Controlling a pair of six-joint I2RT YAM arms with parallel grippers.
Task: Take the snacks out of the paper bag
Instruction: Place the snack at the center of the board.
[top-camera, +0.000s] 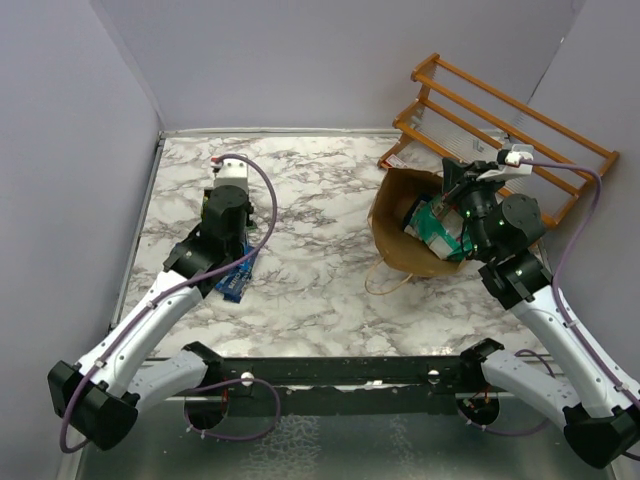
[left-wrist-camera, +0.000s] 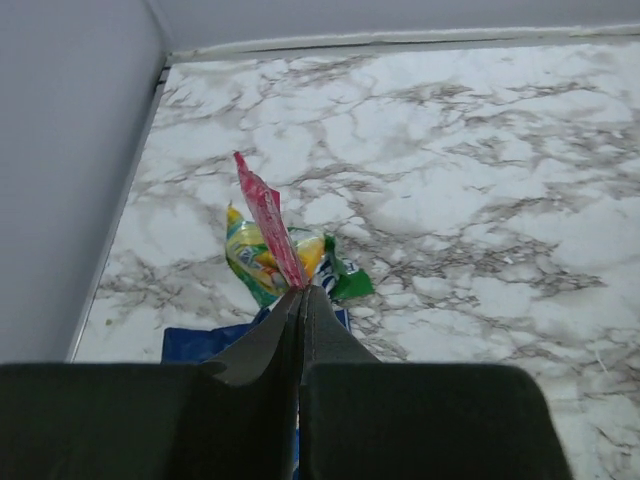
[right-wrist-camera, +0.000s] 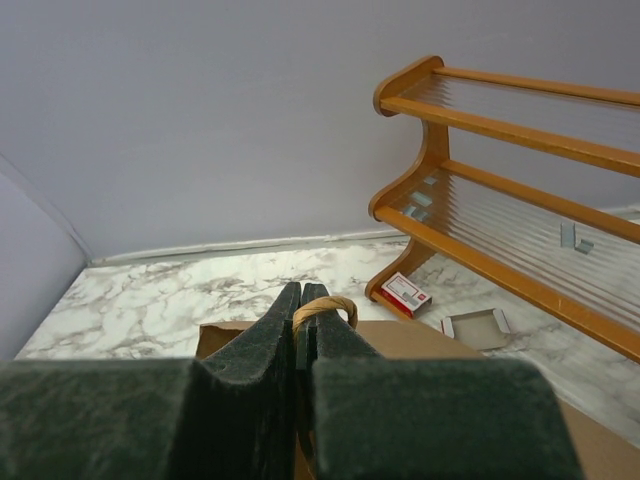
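Observation:
My left gripper (left-wrist-camera: 302, 290) is shut on the lower end of a small red-pink packet (left-wrist-camera: 262, 208), which sticks up past the fingertips. Under it, a yellow-green packet (left-wrist-camera: 255, 262) with a green one (left-wrist-camera: 350, 282) and a blue packet (left-wrist-camera: 200, 342) lie on the marble table. In the top view the blue packet (top-camera: 233, 284) shows beside the left arm, whose fingers are hidden. The paper bag (top-camera: 398, 215) stands tilted at the right, mouth open, with green snacks (top-camera: 436, 228) inside. My right gripper (top-camera: 453, 190) is shut on its twisted-paper handle (right-wrist-camera: 326, 305).
A wooden slatted rack (top-camera: 500, 110) stands at the back right, behind the bag. A small red and white box (right-wrist-camera: 405, 293) and an open cardboard tray (right-wrist-camera: 478, 325) lie under it. The bag's other handle (top-camera: 385, 285) sticks out from the rim. Grey walls close the left and back.

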